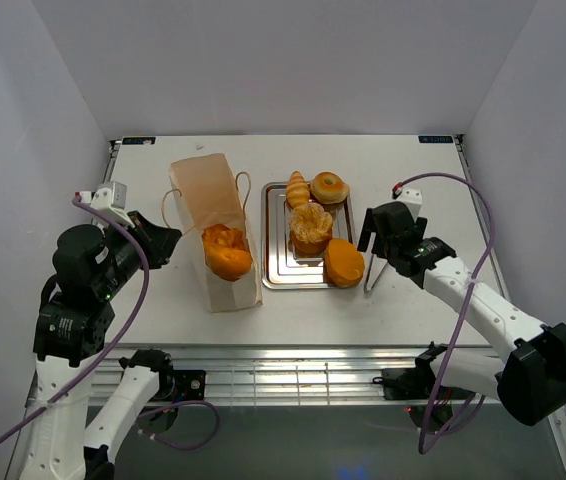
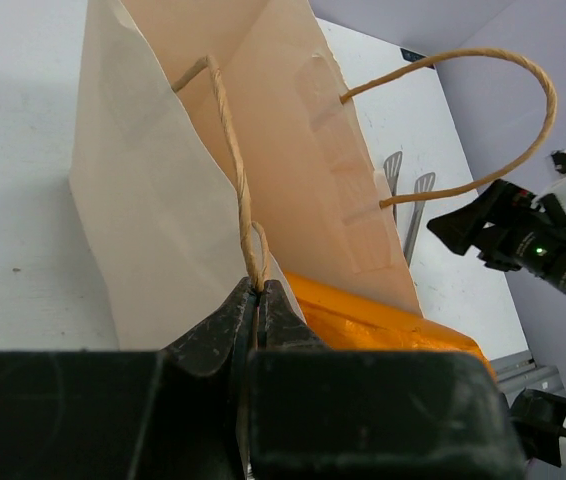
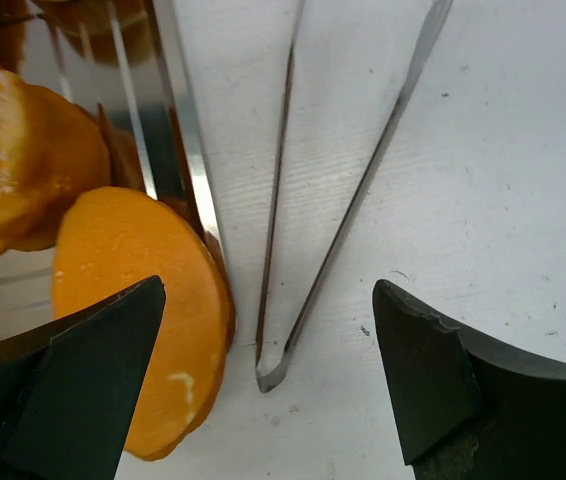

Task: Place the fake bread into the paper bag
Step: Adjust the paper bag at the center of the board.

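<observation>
The pale tan paper bag (image 1: 206,205) stands on the table with its mouth facing up; a glossy orange bread (image 1: 227,252) sits in that mouth. My left gripper (image 1: 171,241) is shut on the bag's near cord handle (image 2: 246,210), and the bread (image 2: 383,322) shows just right of the jaws. More fake bread lies on the silver tray (image 1: 281,272): a croissant (image 1: 298,189), a bagel (image 1: 330,186), a braided round piece (image 1: 310,228) and a round roll (image 1: 344,263). My right gripper (image 1: 371,240) is open and empty over metal tongs (image 3: 338,200), with the roll (image 3: 128,310) under its left finger.
The metal tongs (image 1: 372,272) lie on the table just right of the tray, hinge end toward the arms. The tray's right rim (image 3: 188,150) runs beside the tongs. White walls close in the table on three sides. The right arm (image 2: 538,240) shows beyond the bag.
</observation>
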